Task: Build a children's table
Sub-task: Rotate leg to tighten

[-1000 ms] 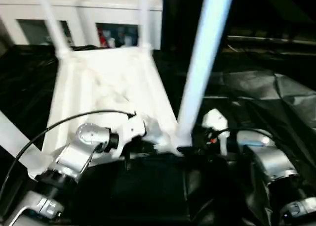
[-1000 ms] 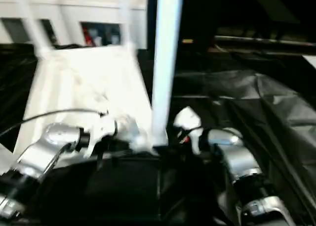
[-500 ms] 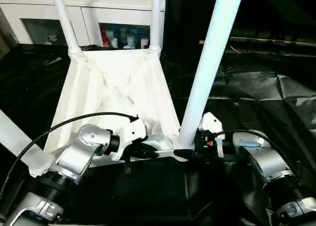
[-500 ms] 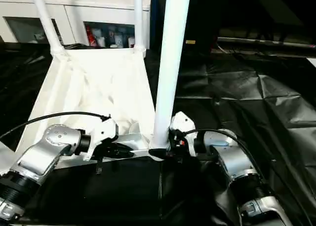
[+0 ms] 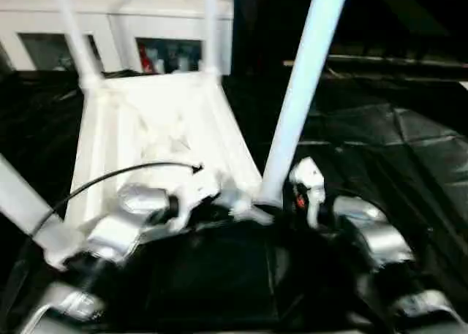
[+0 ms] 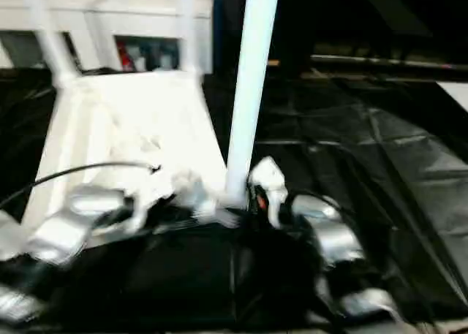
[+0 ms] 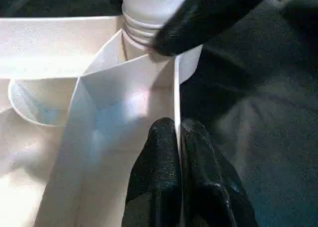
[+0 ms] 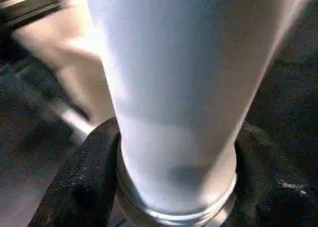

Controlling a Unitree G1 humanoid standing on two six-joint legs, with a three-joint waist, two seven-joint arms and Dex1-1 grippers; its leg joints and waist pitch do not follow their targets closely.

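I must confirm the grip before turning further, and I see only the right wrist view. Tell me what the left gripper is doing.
Observer: The left gripper is pinched shut on the thin side rim of the white plastic ribbed tabletop, beside the near right corner socket.
Operator: Report where my right gripper sits on the long white tapered tube leg.
Observer: The right gripper clasps the leg at its base, just above that socket; a black finger lies on the ribbed collar.
Operator: Count the other legs standing.
Observer: Two legs stand upright at the far corners, and another rises at the near left corner.
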